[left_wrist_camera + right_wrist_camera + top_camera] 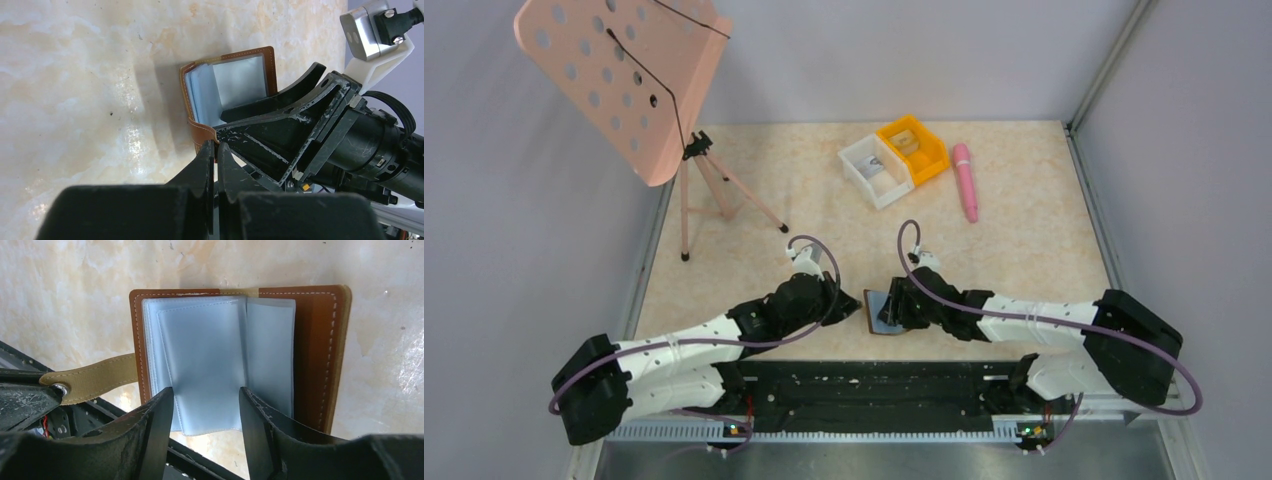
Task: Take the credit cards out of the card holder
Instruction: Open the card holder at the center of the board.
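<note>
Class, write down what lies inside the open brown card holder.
Inside the card holder are pale blue-grey sleeves, fanned open. Any cards within them cannot be made out; the right gripper hides their lower corners.

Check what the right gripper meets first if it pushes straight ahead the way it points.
Most likely the right gripper meets the card holder's pale blue inner sleeve, lying between its spread fingers; depth unclear.

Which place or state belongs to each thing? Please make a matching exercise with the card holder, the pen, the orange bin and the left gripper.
Things:
1 card holder
2 pen
3 orange bin
4 left gripper

Places or states:
a alone at the far right
b shut on the strap
c lying open
d touching the white bin

Pairs: 1-c, 2-a, 3-d, 4-b.
</note>
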